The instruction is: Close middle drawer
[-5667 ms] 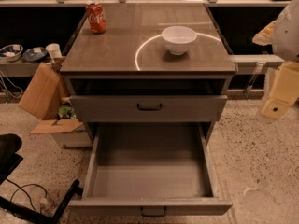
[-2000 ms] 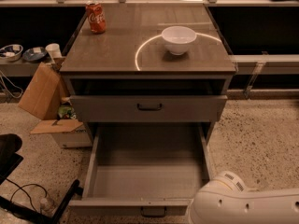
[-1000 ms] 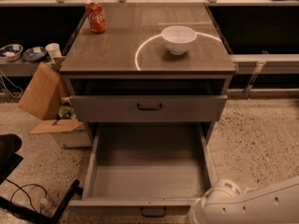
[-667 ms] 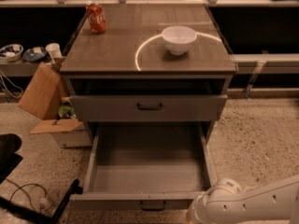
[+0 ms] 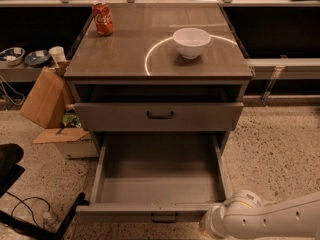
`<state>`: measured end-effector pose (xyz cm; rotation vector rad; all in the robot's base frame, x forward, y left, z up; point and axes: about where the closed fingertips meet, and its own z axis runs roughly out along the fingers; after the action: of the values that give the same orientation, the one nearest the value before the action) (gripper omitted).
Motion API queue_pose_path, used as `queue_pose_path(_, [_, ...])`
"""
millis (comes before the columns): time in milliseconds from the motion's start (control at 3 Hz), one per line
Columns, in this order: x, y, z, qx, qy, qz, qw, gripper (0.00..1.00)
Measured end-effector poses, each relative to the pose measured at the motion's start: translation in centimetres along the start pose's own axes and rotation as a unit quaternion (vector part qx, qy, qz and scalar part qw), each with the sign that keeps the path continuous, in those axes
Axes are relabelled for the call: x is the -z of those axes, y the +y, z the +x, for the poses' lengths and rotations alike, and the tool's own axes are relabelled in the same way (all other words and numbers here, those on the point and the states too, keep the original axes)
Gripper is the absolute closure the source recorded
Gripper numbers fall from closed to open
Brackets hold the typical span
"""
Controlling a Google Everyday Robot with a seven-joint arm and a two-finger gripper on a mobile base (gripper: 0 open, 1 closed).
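The middle drawer (image 5: 160, 189) is pulled far out of the grey cabinet. It is a wide, deep, empty tray, and its flat front (image 5: 125, 213) with a small dark handle (image 5: 164, 217) is near the bottom edge. My white arm comes in from the bottom right. My gripper (image 5: 209, 225) is at the arm's end, by the right end of the drawer front and mostly hidden. The drawer above (image 5: 159, 116), with a similar handle, stands slightly out. The lowest drawer is hidden.
On the cabinet top (image 5: 125, 54) stand a white bowl (image 5: 191, 42) and a red soda can (image 5: 103, 18). Cardboard boxes (image 5: 47, 104) lie left of the cabinet. A dark base and cables (image 5: 20, 204) sit at the lower left. Speckled floor (image 5: 280, 149) lies to the right.
My arm swung from the upper right down to the bottom right, beside the drawer front. The drawer front has slid a little way in toward the cabinet.
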<state>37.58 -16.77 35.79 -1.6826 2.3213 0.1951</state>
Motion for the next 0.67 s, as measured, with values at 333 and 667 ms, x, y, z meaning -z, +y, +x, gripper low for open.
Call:
queue_pose_path(333, [0.7, -3.7, -0.9, 0.006, -0.026, 0.043, 0.9987, 1.00])
queue_pose_path(667, [1.3, -5.6, -1.9, 0.011, -0.040, 0.066, 0.9969, 1.00])
